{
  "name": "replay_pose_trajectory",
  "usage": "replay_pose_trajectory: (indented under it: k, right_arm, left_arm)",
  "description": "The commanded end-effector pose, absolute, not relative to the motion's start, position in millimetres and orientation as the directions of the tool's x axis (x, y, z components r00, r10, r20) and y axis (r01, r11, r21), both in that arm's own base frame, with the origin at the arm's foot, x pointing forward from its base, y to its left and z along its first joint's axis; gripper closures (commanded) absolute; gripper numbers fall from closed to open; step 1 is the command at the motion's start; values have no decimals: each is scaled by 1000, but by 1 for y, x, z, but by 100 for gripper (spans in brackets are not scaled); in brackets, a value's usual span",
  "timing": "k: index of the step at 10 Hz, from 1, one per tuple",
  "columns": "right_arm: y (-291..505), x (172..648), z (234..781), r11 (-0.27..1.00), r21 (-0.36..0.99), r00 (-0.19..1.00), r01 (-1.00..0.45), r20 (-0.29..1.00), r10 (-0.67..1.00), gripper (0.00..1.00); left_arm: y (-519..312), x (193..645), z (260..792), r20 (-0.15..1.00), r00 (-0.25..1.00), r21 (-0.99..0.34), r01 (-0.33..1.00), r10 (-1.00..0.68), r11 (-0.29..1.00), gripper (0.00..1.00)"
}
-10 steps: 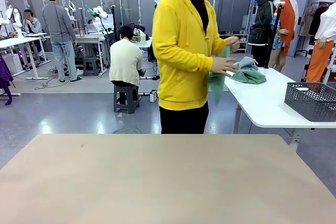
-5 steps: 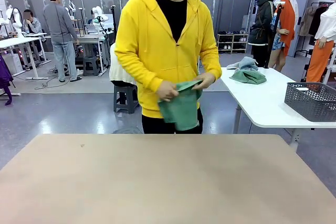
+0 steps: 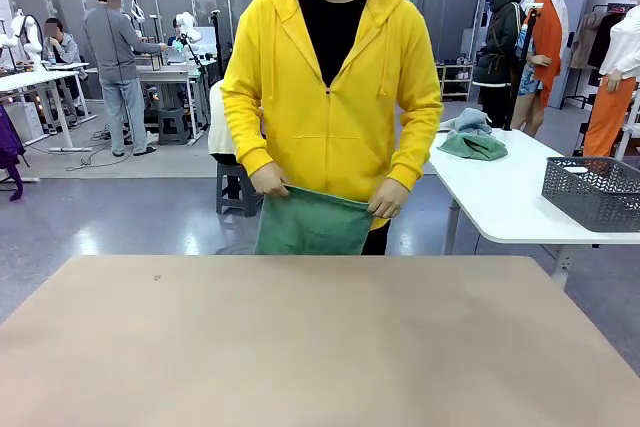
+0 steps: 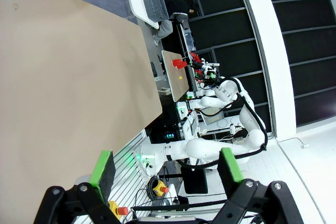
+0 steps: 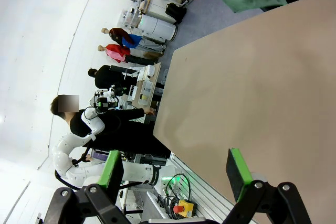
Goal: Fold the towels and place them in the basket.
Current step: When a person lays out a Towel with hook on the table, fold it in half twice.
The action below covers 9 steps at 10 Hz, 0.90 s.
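While a person in a yellow hoodie stands at the far edge of the tan desk point(image 3: 320, 347), they hold the green towel point(image 3: 312, 225) spread out in the air. One hand point(image 3: 270, 183) grips one top corner and the other hand point(image 3: 386, 203) grips the opposite corner. The cloth hangs down behind the desk's far edge; can't tell if it touches.

Off to the right is a white side desk point(image 3: 500, 207). The grey-blue towel point(image 3: 468, 120) is bunched on it, touching a crumpled green cloth point(image 3: 474, 146). The basket point(image 3: 592, 192) is on the same side desk, well apart from both cloths and nearer the camera.

Left gripper point(image 4: 166, 170): fingers wide apart, nothing between the green pads, desk surface running away beyond it. Right gripper point(image 5: 174, 169): fingers also wide apart, nothing between them, green towel far off at the desk's other end.
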State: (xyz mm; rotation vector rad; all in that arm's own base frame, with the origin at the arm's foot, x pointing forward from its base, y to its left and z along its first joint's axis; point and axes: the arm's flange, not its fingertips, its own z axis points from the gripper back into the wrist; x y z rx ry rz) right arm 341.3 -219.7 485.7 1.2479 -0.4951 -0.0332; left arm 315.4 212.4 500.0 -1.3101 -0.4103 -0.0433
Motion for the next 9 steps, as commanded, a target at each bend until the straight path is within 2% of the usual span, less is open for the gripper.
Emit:
replay_pose_trajectory:
  k: [1,9]
  right_arm:
    - [-219,341,489,325,910,888,-259,356,-291,0]
    - [-219,341,489,325,910,888,-259,356,-291,0]
  left_arm:
    - [212,314,499,318,930,-928,264,187,262,0]
    - [212,314,499,318,930,-928,264,187,262,0]
